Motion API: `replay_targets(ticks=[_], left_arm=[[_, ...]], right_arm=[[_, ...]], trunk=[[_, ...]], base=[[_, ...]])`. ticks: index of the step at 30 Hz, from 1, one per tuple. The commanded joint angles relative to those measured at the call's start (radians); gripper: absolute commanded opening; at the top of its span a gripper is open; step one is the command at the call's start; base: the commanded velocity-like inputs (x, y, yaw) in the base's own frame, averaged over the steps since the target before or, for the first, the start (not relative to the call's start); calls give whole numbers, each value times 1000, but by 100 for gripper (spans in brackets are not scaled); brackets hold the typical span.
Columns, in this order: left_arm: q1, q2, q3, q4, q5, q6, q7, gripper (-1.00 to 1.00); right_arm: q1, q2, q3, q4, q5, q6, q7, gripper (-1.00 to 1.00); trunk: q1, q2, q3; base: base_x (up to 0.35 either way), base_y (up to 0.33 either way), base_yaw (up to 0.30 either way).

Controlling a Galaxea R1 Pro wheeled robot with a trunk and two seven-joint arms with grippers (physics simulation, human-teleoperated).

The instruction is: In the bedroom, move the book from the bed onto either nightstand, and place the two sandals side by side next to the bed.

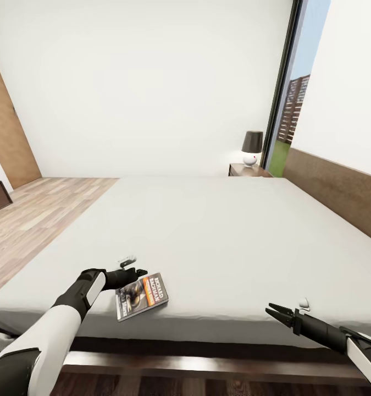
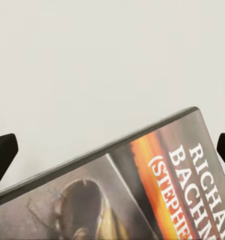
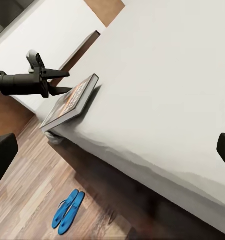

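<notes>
Grey-beige mattress of the bed (image 1: 218, 236) carries the book (image 1: 142, 296) at its near edge, cover up, just beside the left gripper (image 1: 140, 272), whose jaws are spread at the book's top edge. Right gripper (image 1: 275, 313) hovers open, well apart. Blue sandals (image 3: 68, 211) lie together on the floor.
</notes>
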Motion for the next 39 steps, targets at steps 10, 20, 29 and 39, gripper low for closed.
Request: replay_targets(ticks=[10,20,29,39], left_arm=[[-1,0,5,-1,2,8,-2,100],[-1,0,5,-1,2,8,-2,100],[-1,0,5,-1,2,8,-2,100],[-1,0,5,-1,2,8,-2,100]], right_arm=[[-1,-1,6,0,-10,11,1,100],[-1,-1,6,0,-10,11,1,100],[-1,-1,7,0,-10,11,1,100],[-1,-1,7,0,-10,11,1,100]], trunk=[[0,0,-1],[0,0,-1],[0,0,-1],[0,0,-1]], base=[[-12,0,0],[-100,0,0],[-2,0,0],[0,0,0]])
